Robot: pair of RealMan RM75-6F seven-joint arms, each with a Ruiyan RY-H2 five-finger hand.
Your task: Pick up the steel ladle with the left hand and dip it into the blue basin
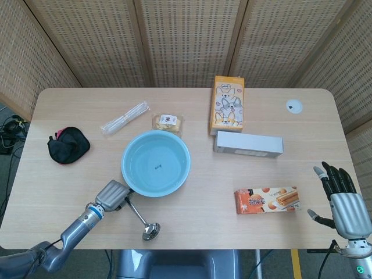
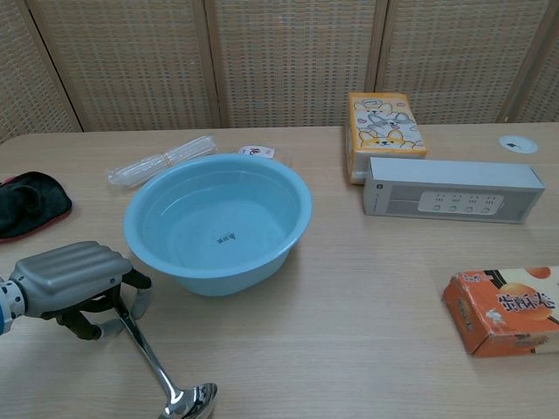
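Note:
The steel ladle [image 1: 141,220] [image 2: 148,360] lies low at the table's front edge, bowl toward me, handle running up under my left hand [image 1: 111,195] [image 2: 74,282]. That hand's fingers curl around the handle's upper end, just left of and in front of the blue basin [image 1: 156,163] [image 2: 217,221]. The basin sits at centre left with a small dark mark on its bottom. My right hand [image 1: 344,201] hovers at the front right edge with fingers spread and holds nothing; the chest view does not show it.
A black cloth [image 1: 68,145] lies at the left, a clear packet of straws [image 1: 124,118] and a snack pack [image 1: 168,122] behind the basin. An orange cartoon box [image 1: 227,104], grey box [image 1: 248,143] and orange biscuit box [image 1: 267,199] occupy the right half. A white disc [image 1: 294,106] sits far right.

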